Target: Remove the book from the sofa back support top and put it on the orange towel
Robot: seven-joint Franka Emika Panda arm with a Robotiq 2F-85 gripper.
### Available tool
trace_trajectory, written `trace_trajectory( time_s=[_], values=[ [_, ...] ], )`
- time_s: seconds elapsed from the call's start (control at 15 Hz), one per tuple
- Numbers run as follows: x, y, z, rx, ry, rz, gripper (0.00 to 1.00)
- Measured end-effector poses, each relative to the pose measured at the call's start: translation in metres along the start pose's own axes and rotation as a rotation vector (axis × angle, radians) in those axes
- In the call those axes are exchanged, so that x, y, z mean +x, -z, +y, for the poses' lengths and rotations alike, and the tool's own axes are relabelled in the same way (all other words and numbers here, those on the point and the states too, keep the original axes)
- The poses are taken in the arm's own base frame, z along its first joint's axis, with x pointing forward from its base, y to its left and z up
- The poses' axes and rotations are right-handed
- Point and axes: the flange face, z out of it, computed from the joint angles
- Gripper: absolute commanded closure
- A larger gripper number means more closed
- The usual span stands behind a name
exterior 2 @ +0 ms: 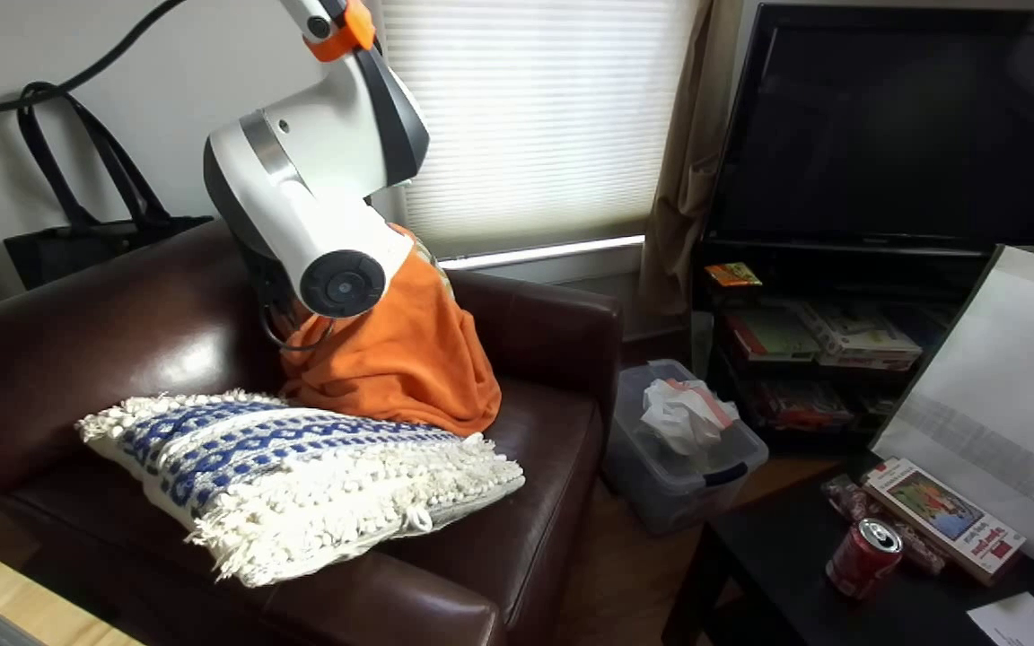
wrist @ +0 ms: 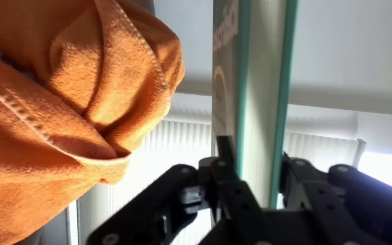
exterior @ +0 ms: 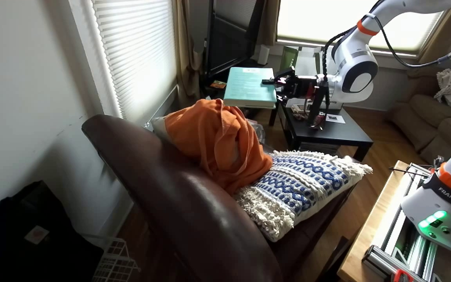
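Bright blinds (wrist: 172,143) behind; book (exterior: 249,86) pinched between fingers (wrist: 226,151), seemingly apart from orange towel (exterior: 217,145).

The book (exterior: 249,84) is between the fingers (wrist: 226,153), one to each face, near the top of the towel (exterior: 225,147); in the wrist view the towel shows to the book's left, a gap between. That towel sits on the sofa (exterior 2: 542,467), against the backrest (exterior: 194,194), and the throw pillow (exterior 2: 302,484) lies beside it, touching. Behind the backrest is a tote bag (exterior 2: 59,256). In an exterior view, a storage bin (exterior 2: 661,504) stands past the sofa arm (exterior 2: 562,323), a plastic bag (exterior 2: 683,417) at its top; behind it, to the right, is the television (exterior 2: 894,135), and nearer me the black side table carries a soda can (exterior 2: 860,563).
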Motion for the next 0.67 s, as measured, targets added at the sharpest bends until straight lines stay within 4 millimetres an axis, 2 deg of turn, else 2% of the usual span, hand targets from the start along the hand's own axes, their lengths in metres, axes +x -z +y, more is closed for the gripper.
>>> trace_trajectory(
  time_s=[0.33, 0.47, 0.67],
  values=[
    [-0.013, -0.051, -0.018, 0.01, 0.054, 0.051, 0.93],
    [-0.005, -0.064, -0.021, -0.029, 0.057, 0.063, 0.93],
    [0.021, -0.074, -0.019, -0.074, 0.027, 0.096, 0.93]
  ],
)
